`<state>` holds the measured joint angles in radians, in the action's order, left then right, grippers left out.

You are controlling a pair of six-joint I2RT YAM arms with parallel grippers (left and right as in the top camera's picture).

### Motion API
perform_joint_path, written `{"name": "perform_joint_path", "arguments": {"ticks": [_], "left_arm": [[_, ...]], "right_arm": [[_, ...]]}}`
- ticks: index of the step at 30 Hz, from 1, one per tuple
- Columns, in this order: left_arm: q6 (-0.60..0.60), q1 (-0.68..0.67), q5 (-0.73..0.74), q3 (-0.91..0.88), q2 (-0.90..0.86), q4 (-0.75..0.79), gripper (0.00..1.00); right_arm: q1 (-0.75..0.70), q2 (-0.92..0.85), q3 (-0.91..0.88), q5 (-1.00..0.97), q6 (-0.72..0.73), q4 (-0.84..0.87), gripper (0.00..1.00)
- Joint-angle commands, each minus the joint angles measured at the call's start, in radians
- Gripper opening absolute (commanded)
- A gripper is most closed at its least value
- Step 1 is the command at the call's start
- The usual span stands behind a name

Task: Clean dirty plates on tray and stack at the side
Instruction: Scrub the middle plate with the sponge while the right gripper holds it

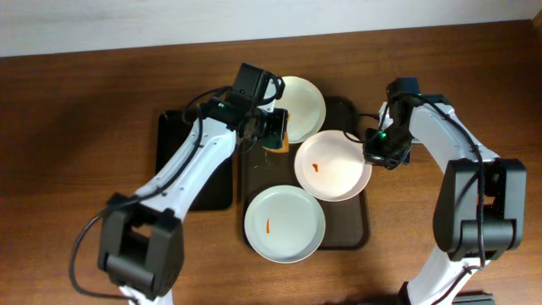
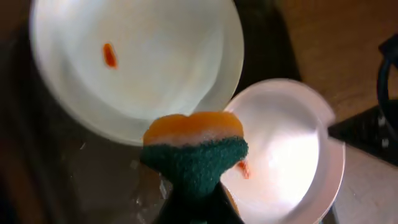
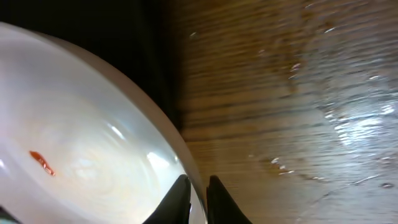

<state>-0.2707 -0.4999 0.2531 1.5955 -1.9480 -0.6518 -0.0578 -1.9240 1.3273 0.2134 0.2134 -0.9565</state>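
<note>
- Across the middle of the wooden table (image 1: 85, 127) lies the dark brown tray (image 1: 347, 229), with a narrower black tray (image 1: 174, 152) just to its left.
- On the brown tray are three white plates. The far plate (image 1: 305, 102) shows an orange-red smear. The middle plate (image 1: 333, 165) overhangs the tray's right rim. The near plate (image 1: 284, 224) sits at the front edge.
- The right gripper (image 3: 198, 196) is closing on the middle plate's rim, one finger on each side.
- The left gripper (image 1: 275, 127) is closed on an orange sponge (image 2: 196, 149), green scouring face outward. It hangs over the tray between the far and middle plates, apparently touching neither.
- An orange-red smear (image 3: 42, 163) marks the middle plate and another (image 1: 268, 226) marks the near one.
- The step looks to be the wipe of the middle plate, not yet steadied or scrubbed. Next, the sponge must come down onto that smear while the right grip holds firm.
</note>
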Motion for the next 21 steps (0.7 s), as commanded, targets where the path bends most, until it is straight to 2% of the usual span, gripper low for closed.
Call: {"name": "perform_joint_path", "arguments": {"ticks": [1, 4, 7, 10, 14, 19, 21], "left_arm": [[-0.056, -0.031, 0.074, 0.016, -0.081, 0.074, 0.00], [-0.074, -0.109, 0.073, 0.016, -0.123, 0.145, 0.00], [-0.078, -0.158, 0.073, 0.016, -0.159, 0.172, 0.00], [-0.124, -0.186, 0.097, 0.016, -0.196, 0.150, 0.00], [-0.145, -0.192, 0.098, 0.016, -0.199, 0.092, 0.00], [-0.145, -0.192, 0.089, 0.016, -0.199, 0.069, 0.00], [-0.145, -0.191, 0.027, 0.016, -0.199, 0.027, 0.00]], "right_arm": [[0.032, -0.001, -0.003, 0.045, 0.028, 0.008, 0.13], [0.051, -0.001, -0.003, 0.041, 0.029, 0.016, 0.06], [0.054, -0.001, -0.003, 0.041, 0.032, 0.023, 0.06], [0.058, -0.001, -0.004, 0.038, 0.031, 0.014, 0.06], [0.066, -0.002, -0.032, -0.023, 0.031, 0.031, 0.15], [0.065, -0.002, -0.150, -0.010, 0.031, 0.148, 0.13], [0.065, -0.001, -0.151, 0.034, 0.008, 0.155, 0.13]]}}
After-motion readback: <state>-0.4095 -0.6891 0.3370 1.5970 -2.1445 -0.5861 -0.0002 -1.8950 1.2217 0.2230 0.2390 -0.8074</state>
